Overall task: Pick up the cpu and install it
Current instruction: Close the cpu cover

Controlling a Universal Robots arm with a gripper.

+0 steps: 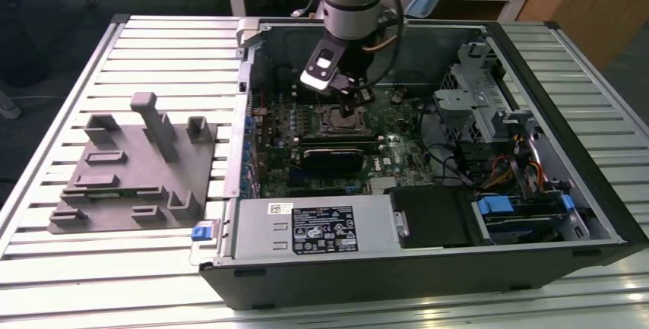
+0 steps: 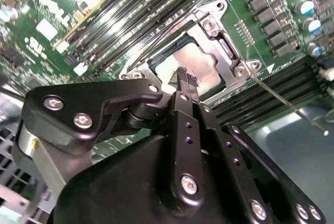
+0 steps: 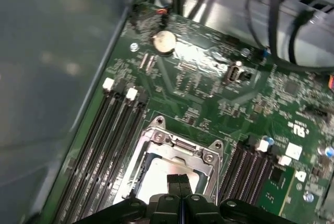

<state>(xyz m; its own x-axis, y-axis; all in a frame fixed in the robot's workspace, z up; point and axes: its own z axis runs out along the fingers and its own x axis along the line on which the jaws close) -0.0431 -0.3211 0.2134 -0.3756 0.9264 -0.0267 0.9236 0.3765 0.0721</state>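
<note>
The cpu (image 2: 201,59) is a shiny silver square lying flat inside the metal socket frame (image 2: 237,70) on the green motherboard. It also shows in the first wrist view, where the cpu (image 3: 154,177) sits within the frame. In the exterior view the cpu (image 1: 341,122) is near the middle of the open computer case. My gripper (image 2: 186,79) hangs straight over the chip with its two black fingers pressed together and nothing between them. The gripper (image 3: 180,181) tips are at or just above the chip's top; I cannot tell if they touch. From outside, the gripper (image 1: 350,105) reaches down into the case.
A gray fixture tray (image 1: 132,169) lies on the slatted table at the exterior view's left. Inside the case, a black heatsink block (image 1: 330,158) sits just in front of the socket. Memory slots (image 3: 107,140) flank the socket. The power supply (image 1: 315,226) and drive cage (image 1: 507,147) crowd the near and right sides.
</note>
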